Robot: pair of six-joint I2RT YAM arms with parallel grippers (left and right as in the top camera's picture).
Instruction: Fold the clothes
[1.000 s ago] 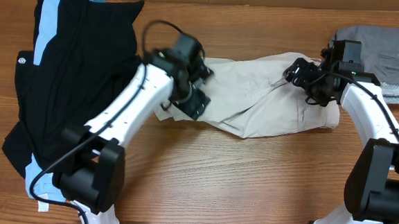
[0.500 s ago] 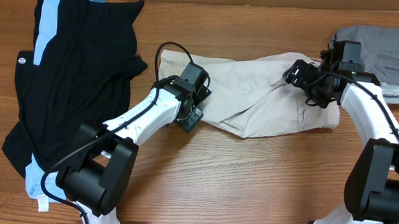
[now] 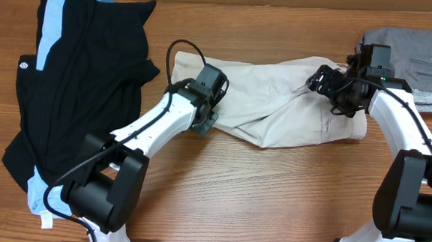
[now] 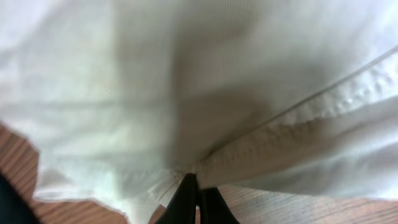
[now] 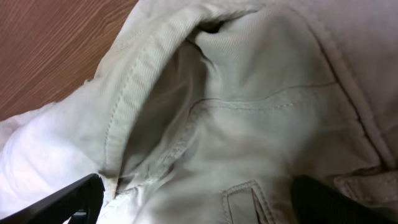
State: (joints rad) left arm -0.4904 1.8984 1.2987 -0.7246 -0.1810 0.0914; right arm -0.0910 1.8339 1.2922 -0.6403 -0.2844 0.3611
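Note:
The pale beige shorts point(image 3: 277, 102) lie crumpled across the middle of the table. My left gripper point(image 3: 207, 123) is at their near left edge, jaws shut on the hem. The left wrist view shows the dark fingertips point(image 4: 199, 193) pinched together on the stitched hem of the shorts point(image 4: 186, 81), just above the wood. My right gripper point(image 3: 325, 81) hovers over the shorts' right end. Its fingers stand wide open on either side of the waistband and a belt loop point(image 5: 261, 124), with the gripper point(image 5: 205, 202) holding nothing.
A large black garment point(image 3: 83, 75) lies over a light-blue one point(image 3: 51, 21) on the left side of the table. Folded grey clothing point(image 3: 423, 58) sits at the back right. Bare wood point(image 3: 272, 192) fills the front.
My left gripper has dropped to the shorts' near left edge and closed on the hem. The right arm has not moved.

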